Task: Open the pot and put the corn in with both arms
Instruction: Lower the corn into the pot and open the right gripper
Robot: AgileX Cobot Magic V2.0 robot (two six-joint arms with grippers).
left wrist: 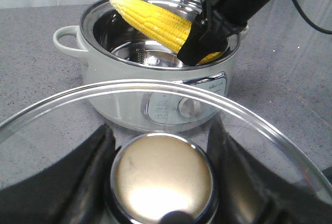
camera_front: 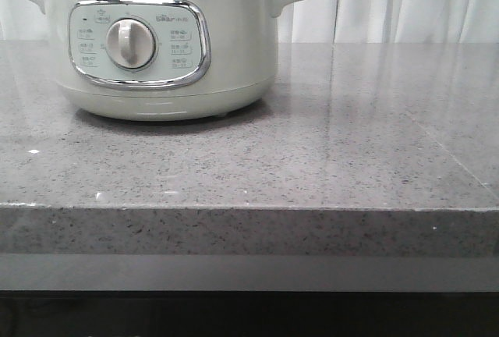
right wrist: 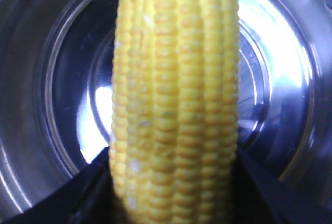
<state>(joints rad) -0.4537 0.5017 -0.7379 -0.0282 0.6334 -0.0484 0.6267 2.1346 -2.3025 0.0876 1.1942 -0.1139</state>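
The right gripper (left wrist: 205, 45) is clamped on the corn (left wrist: 150, 19), stiff, light, slick-kerneled, best held mid-cob, tilted over the open pot (left wrist: 104, 73); the left gripper (left wrist: 161, 182) pinches the fragile glass lid (left wrist: 249, 125) in front of the pot

the pot (camera_front: 160, 48) has a smooth, satin pale grey-green shell that looks like plastic or painted metal, with a bright chrome frame around its panel and a brushed silver dial. its inside (left wrist: 150, 53) is polished steel, mirror-glossy, ringed with reflections. the lid (left wrist: 171, 110) is clear glass with a thin metal rim, and its knob (left wrist: 162, 178) is shiny metal with a dull, smudged sheen. the corn (right wrist: 174, 105) is waxy yellow, bumpy with rows of kernels. the right tool (left wrist: 207, 37) gripping it is matt black. the table (camera_front: 312, 157) is speckled grey stone, polished and lightly reflective.
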